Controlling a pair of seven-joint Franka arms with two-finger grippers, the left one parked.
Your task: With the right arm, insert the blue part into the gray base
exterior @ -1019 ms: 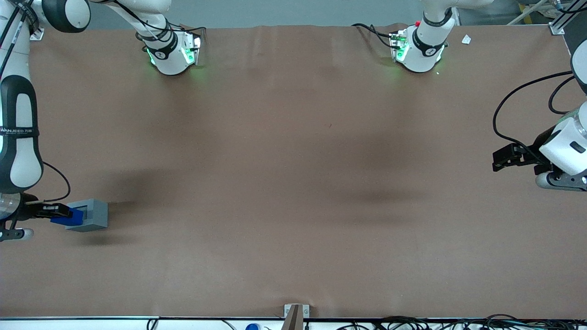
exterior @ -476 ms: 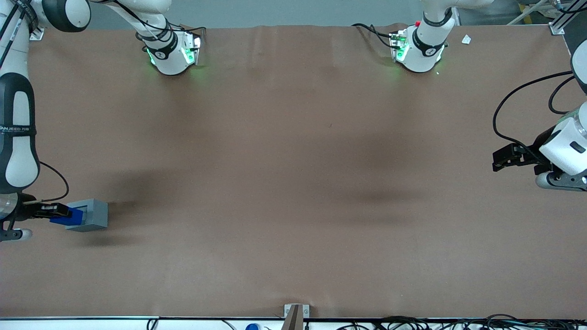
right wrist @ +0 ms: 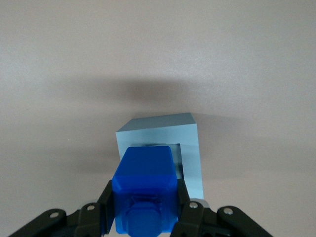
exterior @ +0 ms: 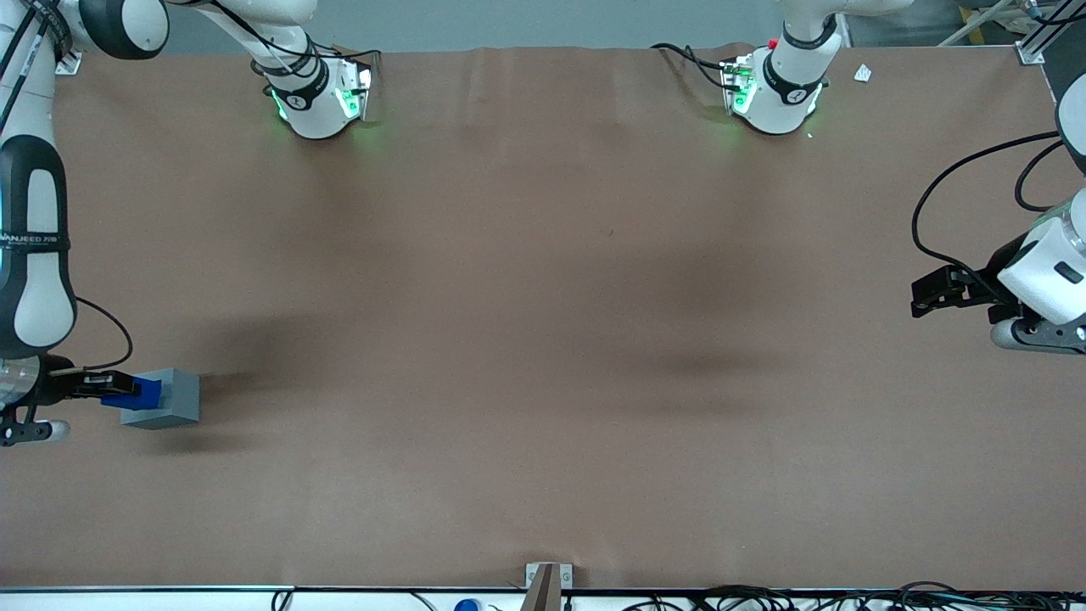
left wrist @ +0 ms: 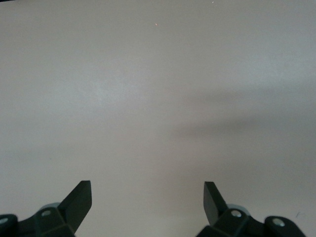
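Note:
The gray base [exterior: 166, 399] sits on the brown table at the working arm's end, its recessed face turned toward the gripper. My right gripper [exterior: 114, 387] is shut on the blue part [exterior: 136, 393] and holds it level at the base's recess, its leading end at or just inside the opening. In the right wrist view the blue part [right wrist: 144, 190] sits clamped between the black fingers [right wrist: 104, 202], with the gray base [right wrist: 163, 136] directly ahead and the recess edge showing beside the part. The right arm [exterior: 32, 246] reaches down along the table's end.
The brown table mat [exterior: 543, 339] stretches wide toward the parked arm's end. Two arm bases [exterior: 318, 98] with green lights stand along the edge farthest from the front camera. Cables [exterior: 764, 598] lie along the nearest edge.
My gripper has moved the blue part a little sideways at the gray base. The part now sits slightly higher at the base's recessed face. The base has not moved.

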